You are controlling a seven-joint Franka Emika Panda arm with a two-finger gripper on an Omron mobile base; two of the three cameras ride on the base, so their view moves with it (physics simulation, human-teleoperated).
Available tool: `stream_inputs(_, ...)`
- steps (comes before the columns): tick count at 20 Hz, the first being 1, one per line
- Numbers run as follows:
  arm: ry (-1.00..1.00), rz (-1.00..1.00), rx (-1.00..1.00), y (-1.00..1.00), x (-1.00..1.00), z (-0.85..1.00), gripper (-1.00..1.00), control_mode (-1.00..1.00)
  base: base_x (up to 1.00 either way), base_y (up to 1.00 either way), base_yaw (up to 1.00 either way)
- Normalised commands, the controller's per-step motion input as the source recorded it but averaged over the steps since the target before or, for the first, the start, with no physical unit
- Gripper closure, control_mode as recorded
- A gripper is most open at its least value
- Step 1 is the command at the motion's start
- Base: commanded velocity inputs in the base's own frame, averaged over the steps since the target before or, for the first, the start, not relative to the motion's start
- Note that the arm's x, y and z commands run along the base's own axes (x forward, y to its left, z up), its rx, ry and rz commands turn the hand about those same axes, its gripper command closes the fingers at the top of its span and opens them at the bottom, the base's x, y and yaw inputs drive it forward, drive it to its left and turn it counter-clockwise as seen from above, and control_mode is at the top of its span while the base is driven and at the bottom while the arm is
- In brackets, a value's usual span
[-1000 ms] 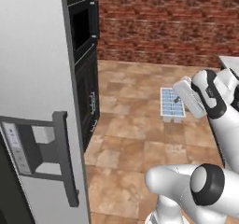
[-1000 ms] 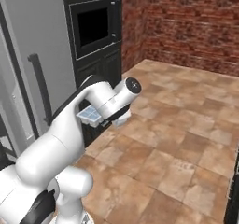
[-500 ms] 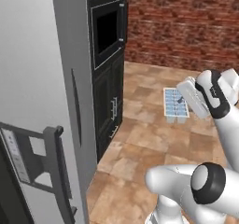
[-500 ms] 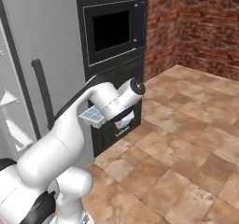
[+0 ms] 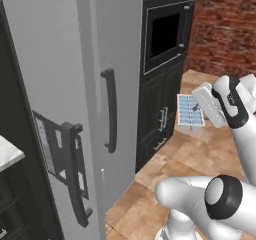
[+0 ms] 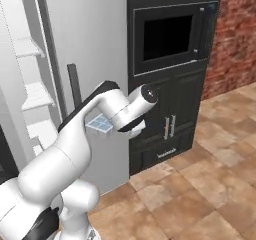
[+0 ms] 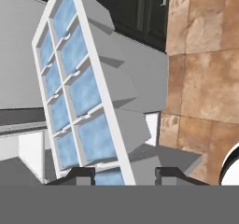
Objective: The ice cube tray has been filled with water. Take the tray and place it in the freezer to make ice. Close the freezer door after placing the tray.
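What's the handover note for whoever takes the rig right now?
Gripper: shut on the ice cube tray, carried in the air over the tiled floor, with the fingers partway along one long side.
Water: pale blue, in the cells.
Freezer door: swung open, handle toward the base. White freezer shelves show at the left of the right base view.
Done: tray picked up, freezer open.
Left: set the tray on a freezer shelf, let go, close the door.

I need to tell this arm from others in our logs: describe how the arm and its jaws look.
The arm is made of glossy white, rounded, tube-like segments with dark grey to black bands and round caps at the joints. The white hand ends in a gripper with two small dark jaws. No cables are visible.
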Motion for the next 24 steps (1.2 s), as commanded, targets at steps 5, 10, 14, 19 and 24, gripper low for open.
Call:
stream_inputs(5, 0.00, 0.00, 0.00, 0.00, 0.00, 0.00, 1.00, 1.00, 0.40, -0.54, 0.56)
stream_inputs(10, 0.00, 0.00, 0.00, 0.00, 0.00, 0.00, 1.00, 1.00, 0.36, -0.57, 0.54)
stream_inputs(14, 0.00, 0.00, 0.00, 0.00, 0.00, 0.00, 1.00, 1.00, 0.30, -0.36, 0.52)
stream_inputs(19, 0.00, 0.00, 0.00, 0.00, 0.00, 0.00, 1.00, 1.00, 0.10, -0.13, 0.51)
stream_inputs(24, 0.00, 0.00, 0.00, 0.00, 0.00, 0.00, 1.00, 1.00, 0.00, -0.06, 0.51)
